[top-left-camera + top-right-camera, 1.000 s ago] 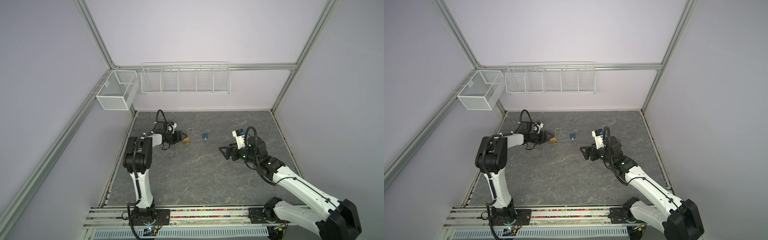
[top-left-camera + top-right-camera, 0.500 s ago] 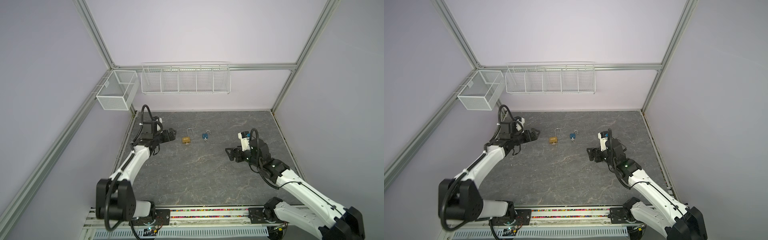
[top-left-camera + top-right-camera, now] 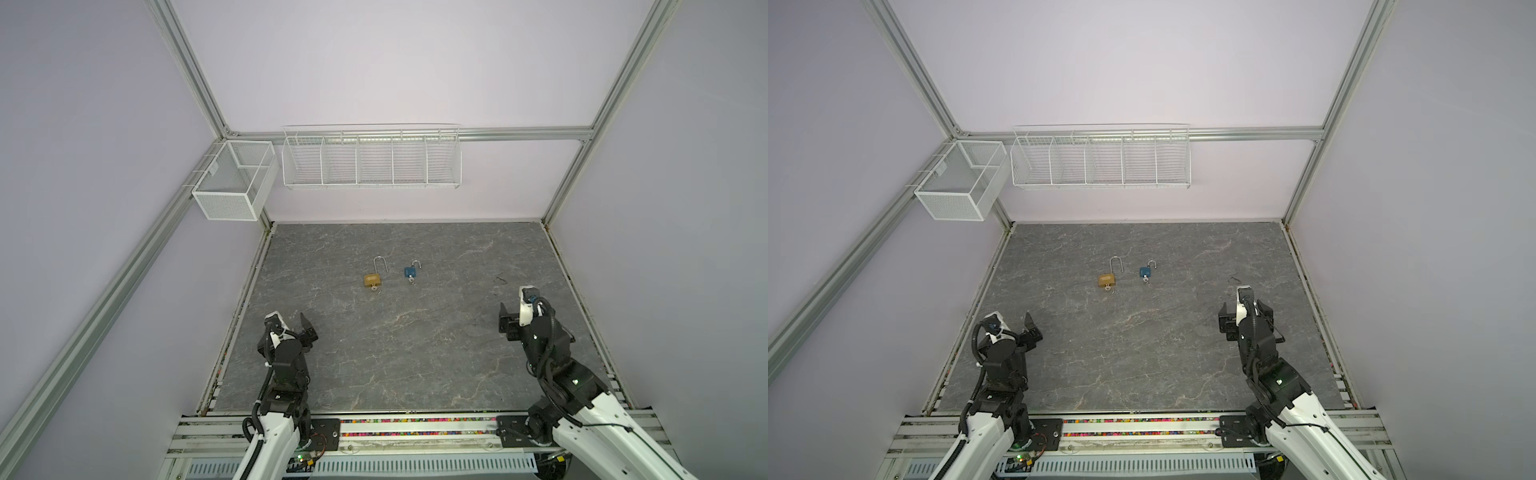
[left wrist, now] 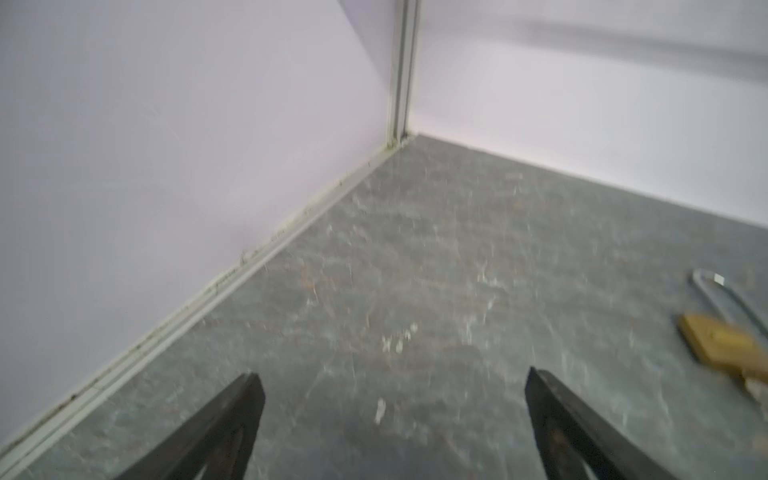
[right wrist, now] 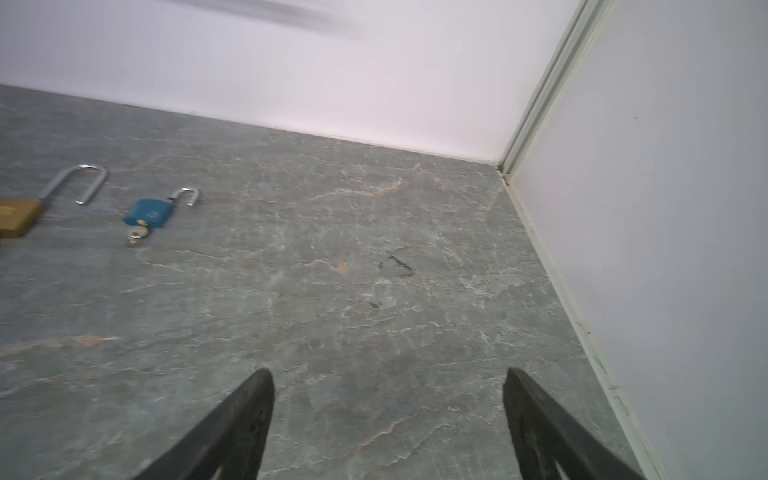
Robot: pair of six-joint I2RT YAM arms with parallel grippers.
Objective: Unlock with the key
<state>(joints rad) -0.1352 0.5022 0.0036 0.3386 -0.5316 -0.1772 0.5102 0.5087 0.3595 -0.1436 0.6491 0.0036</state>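
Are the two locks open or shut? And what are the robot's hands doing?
gold padlock: open, lying flat, key in its keyhole.
blue padlock: open, lying flat, small key in it.
left hand: open, holding nothing.
right hand: open, holding nothing.

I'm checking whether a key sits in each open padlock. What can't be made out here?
- Gold padlock: in the left wrist view, blurred and cut off by the picture's edge; its key end barely shows.
- Key in the blue padlock: in the right wrist view, small and blurred; too small in both top views.
- Dark mark on the table: too faint to identify.
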